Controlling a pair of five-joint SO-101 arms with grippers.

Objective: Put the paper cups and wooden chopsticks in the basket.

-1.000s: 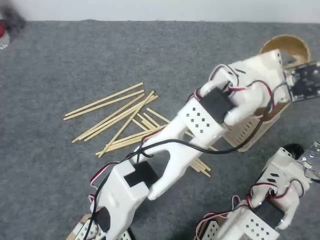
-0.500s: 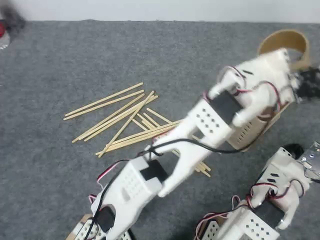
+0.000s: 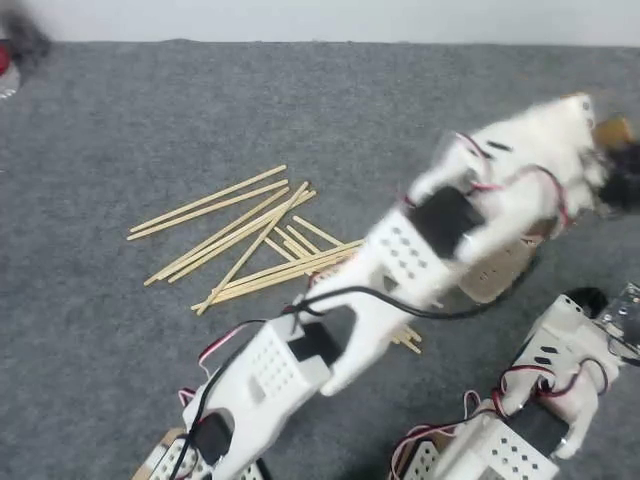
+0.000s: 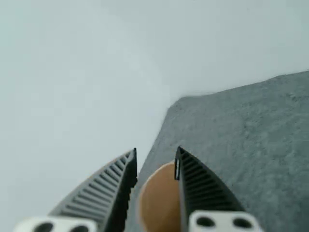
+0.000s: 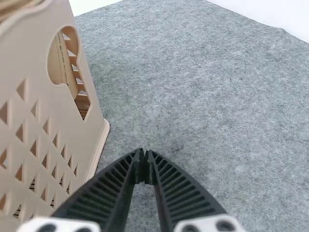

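Note:
Several wooden chopsticks lie scattered on the grey mat, some running under the left arm. The tan perforated basket stands at the right, mostly covered by that arm, and its wall is close beside the right gripper. My left gripper is shut on a brown paper cup. In the high view the left gripper is raised near the right edge, past the basket, with a bit of the cup showing. My right gripper is shut and empty, low over the mat next to the basket.
The right arm rests at the bottom right corner. A small red object sits at the far left edge. The mat ends at the back against a white surface. Open mat lies left of and behind the chopsticks.
The left arm has swung right and lifted, carrying the paper cup from above the basket toward the right edge. The right arm has stayed still.

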